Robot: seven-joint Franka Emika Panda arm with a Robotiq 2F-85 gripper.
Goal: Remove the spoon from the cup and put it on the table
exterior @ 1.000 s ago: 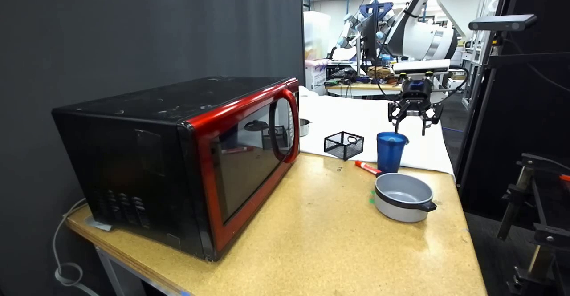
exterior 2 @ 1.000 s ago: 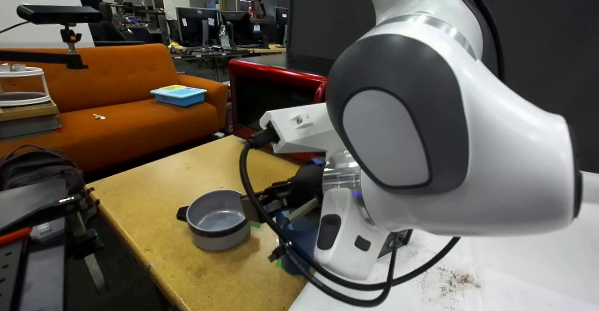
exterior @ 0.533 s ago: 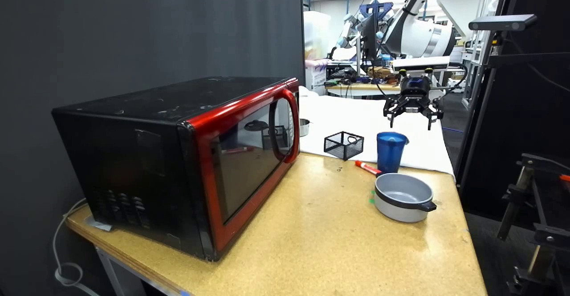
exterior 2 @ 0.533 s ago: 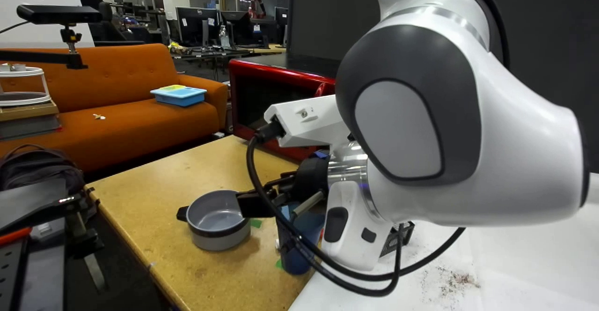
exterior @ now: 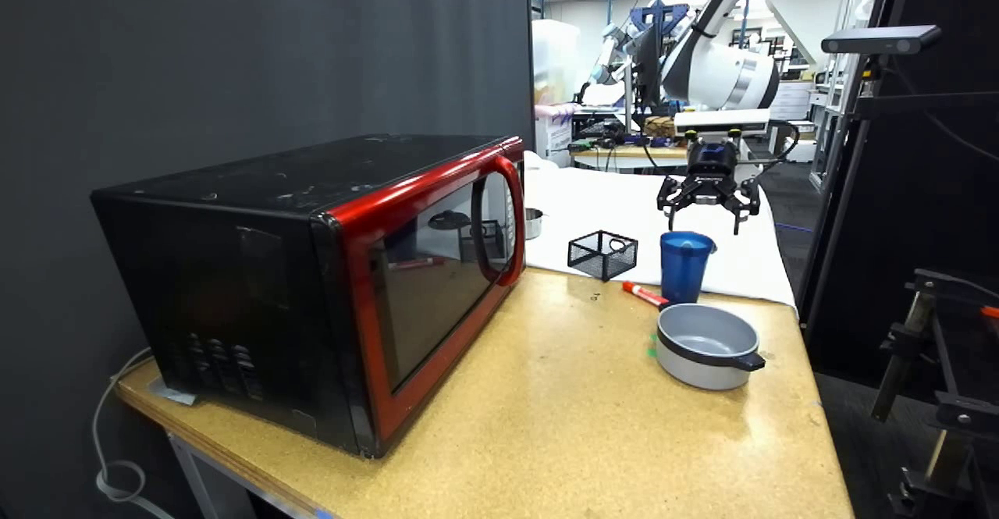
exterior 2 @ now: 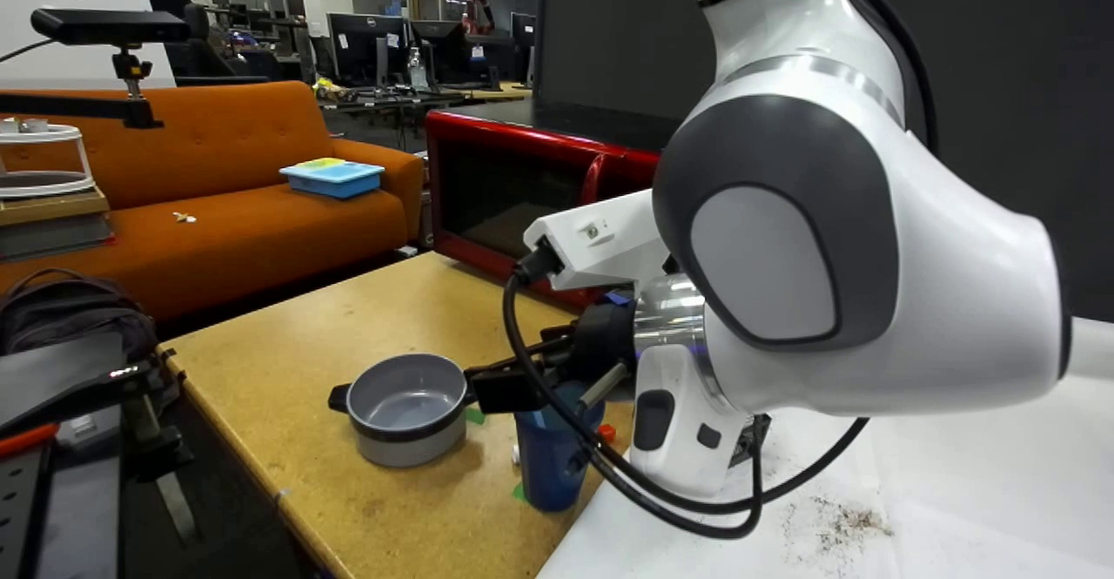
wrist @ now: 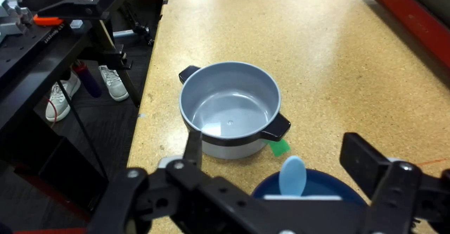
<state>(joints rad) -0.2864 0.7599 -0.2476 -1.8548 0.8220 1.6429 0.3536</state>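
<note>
Above the blue cup (exterior: 683, 275): you find the gripper (exterior: 704, 229) hanging near the rim in an exterior view; contact with the rim cannot be told.
Jaws: set wide; in the wrist view you see the spoon (wrist: 293, 177) between them, with a gap on each side.
Spoon: inside the blue cup; you see its pale, rounded end uppermost, overlapping the far rim in the wrist view.
Blue cup: upright on the table (exterior: 593, 425), close to the edge of the white sheet (exterior: 562, 193).
Grey pot (exterior: 702, 373): on the table, near the blue cup; note the two black handles and the green tape (wrist: 279, 148) next to one of them.
Red marker (exterior: 645, 294): lying near the blue cup, on the side toward the wire basket (exterior: 587, 260).
Wire basket: on the white sheet, near its edge.
Microwave (exterior: 304, 285): on the table, well apart from the blue cup; its red front faces across the table.
</note>
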